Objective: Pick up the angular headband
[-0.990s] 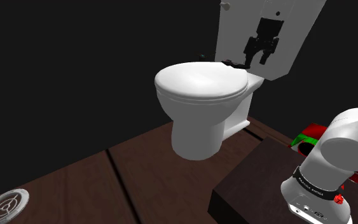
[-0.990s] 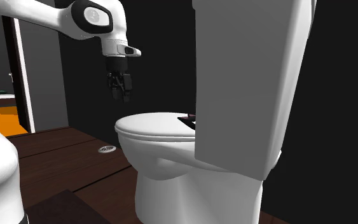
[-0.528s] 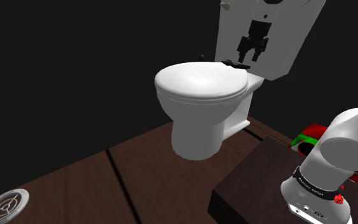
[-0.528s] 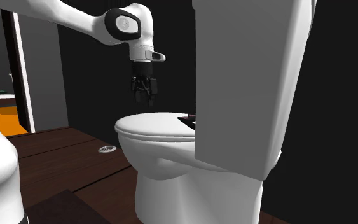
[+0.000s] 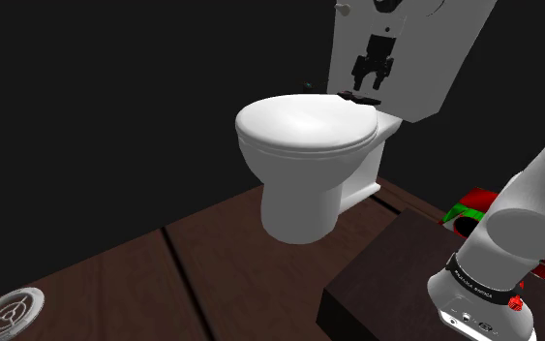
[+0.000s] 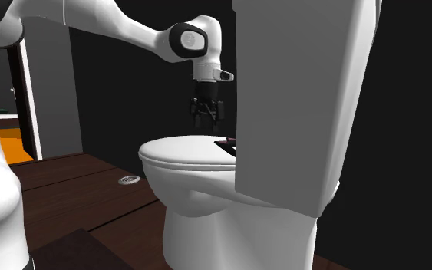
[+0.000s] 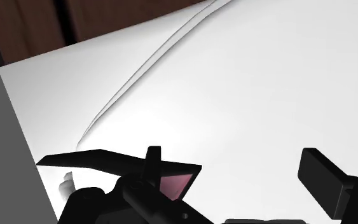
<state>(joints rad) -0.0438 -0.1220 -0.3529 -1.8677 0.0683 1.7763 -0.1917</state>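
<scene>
Two things matter on this approach: centring over the headband and coming down without scraping the tank.

In the shoulder view, the pincer hangs in front of the white tank. It is just above the dark headband, which lies at the back of the toilet lid.

In the second exterior view, the pincer sits over the toilet lid. It is short of the headband, which is tucked against the tank. The shoulder view flattens that offset along the seat.

In the wrist view, the fingers stand wide apart and hold nothing. The headband lies off toward one finger, beside the tank, not centred between them.

I judge I should shift toward the tank, straddle the band, then lower slowly.
</scene>
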